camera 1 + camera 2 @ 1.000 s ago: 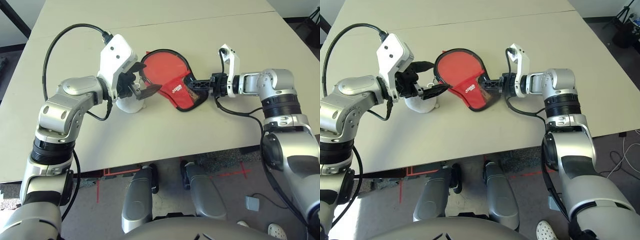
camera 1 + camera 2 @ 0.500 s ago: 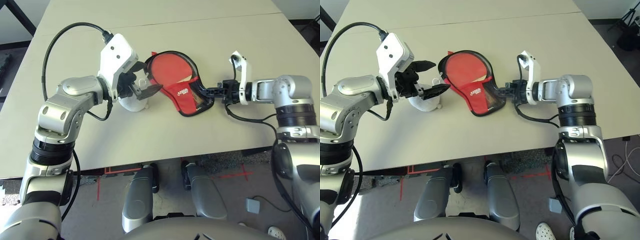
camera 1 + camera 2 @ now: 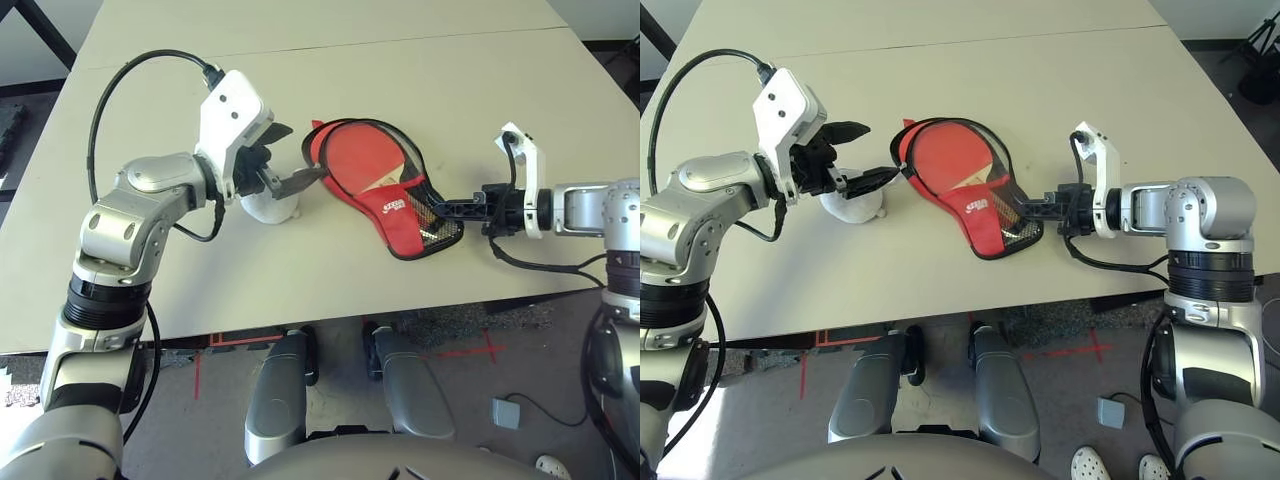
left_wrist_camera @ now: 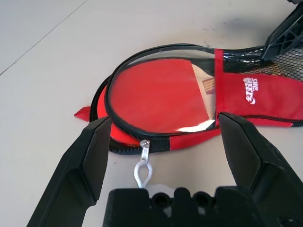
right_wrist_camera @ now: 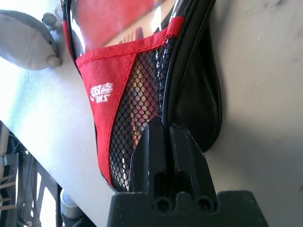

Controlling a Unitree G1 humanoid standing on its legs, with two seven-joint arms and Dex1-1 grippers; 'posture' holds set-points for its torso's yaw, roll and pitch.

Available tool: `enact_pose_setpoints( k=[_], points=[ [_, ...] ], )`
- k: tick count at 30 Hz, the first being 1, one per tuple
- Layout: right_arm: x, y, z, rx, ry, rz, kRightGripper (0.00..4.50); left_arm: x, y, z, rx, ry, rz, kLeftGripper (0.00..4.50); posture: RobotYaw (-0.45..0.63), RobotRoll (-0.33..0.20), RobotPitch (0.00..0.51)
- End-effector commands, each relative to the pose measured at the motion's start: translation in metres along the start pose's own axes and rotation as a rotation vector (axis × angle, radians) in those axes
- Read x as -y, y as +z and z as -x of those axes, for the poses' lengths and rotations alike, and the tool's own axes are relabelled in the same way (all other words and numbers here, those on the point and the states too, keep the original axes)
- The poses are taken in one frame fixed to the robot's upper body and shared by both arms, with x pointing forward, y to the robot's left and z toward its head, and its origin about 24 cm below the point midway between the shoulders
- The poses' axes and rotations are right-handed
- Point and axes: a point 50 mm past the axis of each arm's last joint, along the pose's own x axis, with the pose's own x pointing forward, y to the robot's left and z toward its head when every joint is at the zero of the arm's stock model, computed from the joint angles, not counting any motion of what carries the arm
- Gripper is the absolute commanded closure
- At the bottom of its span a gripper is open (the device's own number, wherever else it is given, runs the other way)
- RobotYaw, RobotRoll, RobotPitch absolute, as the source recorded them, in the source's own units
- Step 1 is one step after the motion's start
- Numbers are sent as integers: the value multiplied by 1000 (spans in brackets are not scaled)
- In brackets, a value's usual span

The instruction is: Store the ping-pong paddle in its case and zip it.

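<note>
- Paddle (image 3: 362,160) lies inside the case (image 3: 397,226), its red face showing through the clear window and its handle (image 5: 138,92) behind the black mesh.
- Storing looks done as far as the paddle goes; the step in hand seems to be the zipping, since the round end of the case gapes and its edges stand apart.
- Right gripper (image 3: 440,209) has its fingers together, clamped on the edge of the case beside the mesh pocket (image 5: 124,127).
- Left gripper (image 3: 883,152) has its fingers wide apart with nothing between them, above the worktop (image 3: 200,290) near the round end.
- Zipper pull (image 4: 145,147) sits at that end, with a white loop (image 4: 142,174) hanging from it towards the left gripper.
- Next the left gripper should probably close on the pull or loop and draw it along the seam, while the right one keeps the case from sliding.
- White fuzzy ball (image 3: 852,207) rests just below the left gripper and could get in its way; whether it is tied to the loop, I cannot tell.
- Loose edges might also snag or fold into the zip.
</note>
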Motion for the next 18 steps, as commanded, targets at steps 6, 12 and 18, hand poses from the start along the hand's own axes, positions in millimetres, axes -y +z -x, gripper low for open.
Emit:
enact_pose_setpoints(
  k=[6,12,18],
  points=[
    [10,22,1,4,-43,92,3717,3,-9,-4,-24,-19,7,0,35,0,251],
    [21,26,0,-27,-50,100,1476,5,-9,-4,-22,-20,8,0,45,0,246],
    [19,20,-16,-74,11,64,25,5,-9,-4,-20,-18,8,0,53,0,246]
  ],
)
